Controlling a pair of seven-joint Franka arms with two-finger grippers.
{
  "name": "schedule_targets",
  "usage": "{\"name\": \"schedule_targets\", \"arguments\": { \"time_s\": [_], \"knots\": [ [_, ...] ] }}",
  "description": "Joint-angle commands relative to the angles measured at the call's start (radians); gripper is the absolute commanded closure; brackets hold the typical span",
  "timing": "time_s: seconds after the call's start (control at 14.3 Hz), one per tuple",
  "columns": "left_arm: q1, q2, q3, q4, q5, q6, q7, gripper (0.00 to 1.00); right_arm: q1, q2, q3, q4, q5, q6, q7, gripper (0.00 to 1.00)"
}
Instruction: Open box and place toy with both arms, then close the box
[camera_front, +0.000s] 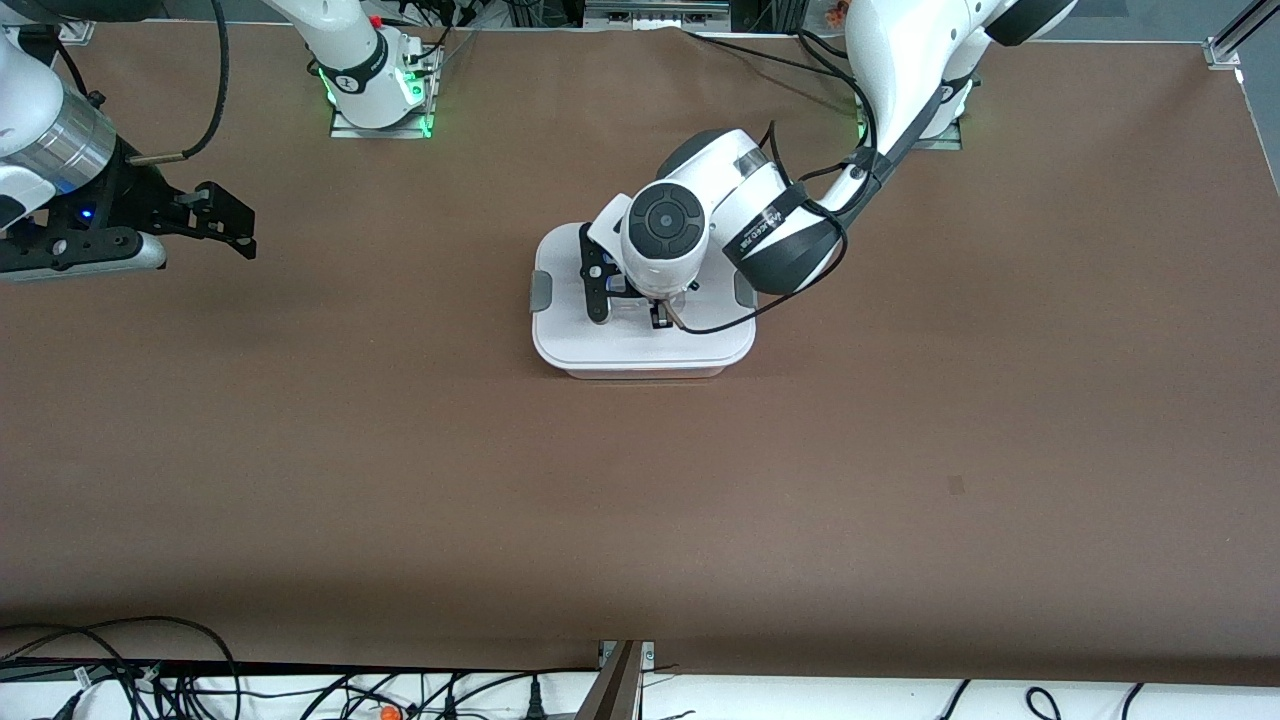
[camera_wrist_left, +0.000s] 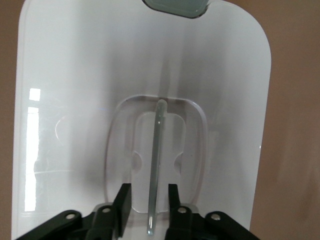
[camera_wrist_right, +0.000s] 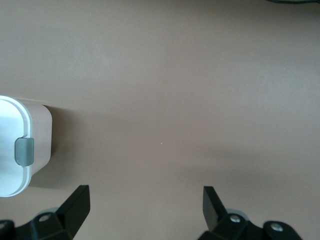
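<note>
The rounded-rectangular translucent pinkish-white plastic box (camera_front: 642, 350) sat on the brown matte table (camera_front: 900, 450), its glossy white lid (camera_wrist_left: 90, 100) in place and a grey side clip (camera_front: 540, 291) at each short end. The left gripper (camera_wrist_left: 149, 199) stood directly over the box, black fingers (camera_wrist_left: 123, 199) set narrowly either side of the slim clear handle bar (camera_wrist_left: 156, 165) in the lid's recessed well, not visibly pressing it. The right gripper (camera_wrist_right: 145, 205) hovered over bare table toward the right arm's end of the box, fingers spread wide and holding nothing; that arm was waiting. The pink plush toy was not visible in any view; whether it lay inside could not be told.

Judgement: the step in hand concerned the lid handle. The bar was thin, smooth and hard, so it would likely slip unless kept centred between the pads and moved straight up or down. The clips appeared to want checking at both ends.
</note>
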Motion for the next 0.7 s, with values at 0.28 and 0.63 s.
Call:
{"name": "schedule_targets", "arguments": {
  "time_s": [0.28,0.63],
  "knots": [
    [0.075,-0.201,0.004,0.007,0.035,-0.268,-0.018,0.0,0.006,0.005,0.007,0.021,0.014,-0.002,0.015,0.0],
    [0.326,-0.329,0.019,0.004,0.038,-0.393,-0.111,0.0,0.007,0.005,0.007,0.021,0.014,-0.004,0.013,0.0]
  ]
}}
